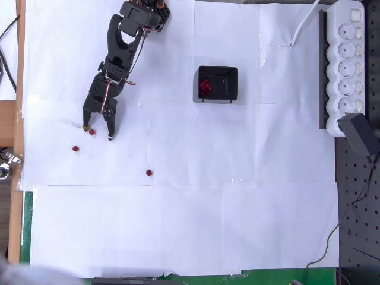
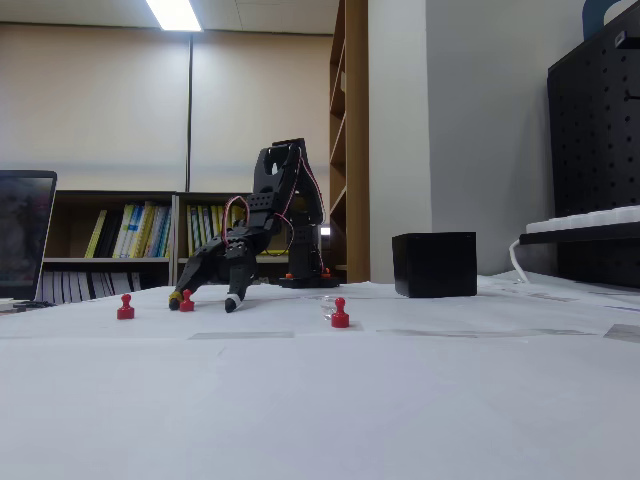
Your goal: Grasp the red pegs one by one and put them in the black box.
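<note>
White power strip (image 1: 349, 65), bookshelf (image 2: 150, 240)

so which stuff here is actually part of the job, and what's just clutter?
Job:
- red pegs on the paper
- pegs already in the box
- black box
- gripper, jaws open around one peg

Clutter:
- power strip
- pegboard
- bookshelf

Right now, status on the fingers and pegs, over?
Gripper open, fingers down at the paper, straddling one red peg. Two more pegs loose. Several already in the black box. Nothing in the way.

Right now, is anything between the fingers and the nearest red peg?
Nothing visible. The open gripper straddles the nearest red peg on the white paper. The way to the black box also looks clear.
</note>
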